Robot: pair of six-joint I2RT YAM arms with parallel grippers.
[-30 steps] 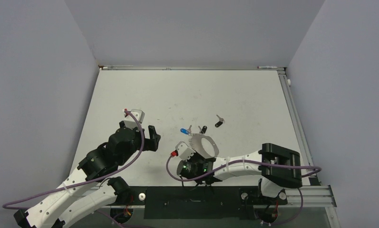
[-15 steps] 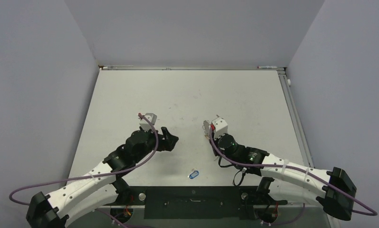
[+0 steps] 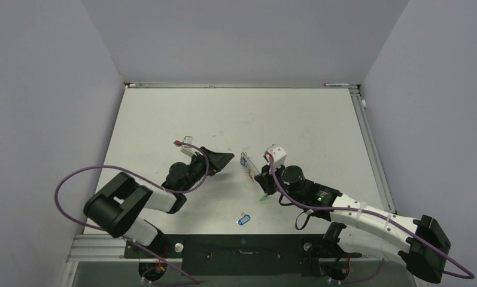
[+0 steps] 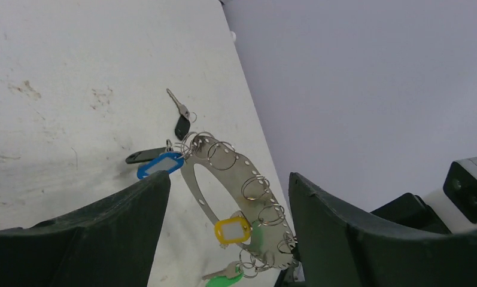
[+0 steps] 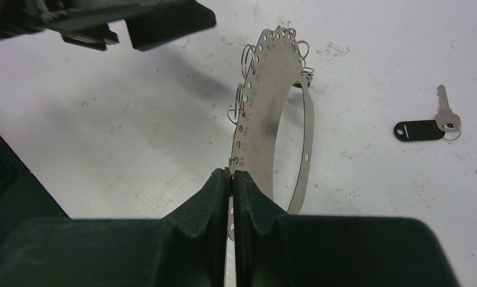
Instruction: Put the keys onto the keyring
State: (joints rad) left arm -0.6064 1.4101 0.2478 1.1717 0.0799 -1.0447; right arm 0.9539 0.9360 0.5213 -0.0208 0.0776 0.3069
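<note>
The right gripper (image 5: pixel 231 174) is pinching the keyring (image 5: pixel 266 101), a flat perforated metal band hung with small split rings, by one thin spot on its near rim. It is holding the ring on edge above the middle of the table (image 5: pixel 104 137). The left gripper (image 4: pixel 228 177) is hanging at the ring's 9 o'clock in the top view, its jaws standing wide apart with nothing between them but air, framing the ring from that side.

The grip is looking like the main risk. With so little metal between the fingers, any sideways push from the left gripper is likely to make the ring pivot or slide out and drop flat. The yellow tag (image 4: pixel 232 229), green tag (image 4: pixel 224 278) and blue tag (image 4: pixel 160 165) are dangling from the split rings, so an approaching finger is at risk of snagging one and dragging the whole ring with it.

Two keys are lying loose: a blue-tagged key (image 3: pixel 243 219) at the ring's 6 o'clock in the top view, near the table's front edge, and a black-headed key (image 5: pixel 426 128) at the ring's 3 o'clock in the right wrist view. A careless sweep could be knocking the blue-tagged key off that edge. Flat keys on a bare surface are also prone to skidding away from closing fingers.
</note>
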